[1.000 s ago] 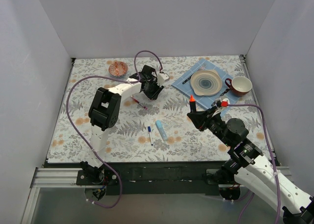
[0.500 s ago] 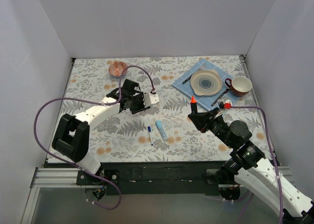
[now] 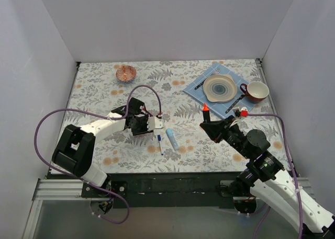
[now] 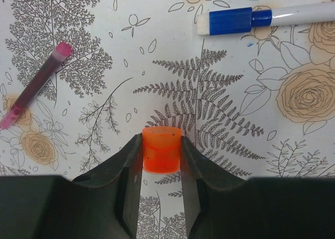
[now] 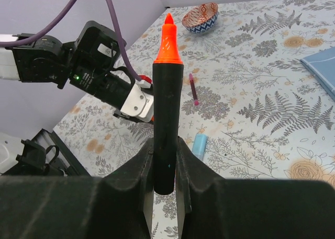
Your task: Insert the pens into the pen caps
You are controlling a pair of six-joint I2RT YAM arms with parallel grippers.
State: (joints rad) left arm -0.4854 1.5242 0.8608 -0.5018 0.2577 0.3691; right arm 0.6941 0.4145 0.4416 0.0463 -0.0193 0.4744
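My left gripper point(image 4: 161, 151) is shut on the orange cap point(image 4: 162, 149), held over the flowered tablecloth; in the top view the left gripper point(image 3: 148, 125) is mid-table. A thin white pen with a blue end point(image 4: 261, 18) lies just beyond it, also visible in the top view point(image 3: 159, 143). A dark-red pen point(image 4: 36, 84) lies to the left. My right gripper point(image 5: 166, 155) is shut on the black marker point(image 5: 167, 108), held upright with its orange tip point(image 3: 205, 107) up. The light-blue marker point(image 3: 171, 138) lies between the grippers.
A blue cloth point(image 3: 201, 91) at the far right bears a plate point(image 3: 220, 88) and dark cutlery point(image 3: 199, 84). A red mug point(image 3: 255, 91) stands beside it. A small patterned bowl point(image 3: 125, 72) sits at the far left. White walls enclose the table.
The left arm has swung from the far middle toward the near side, bringing its gripper down next to the white pen. The right gripper with the black marker has barely moved.
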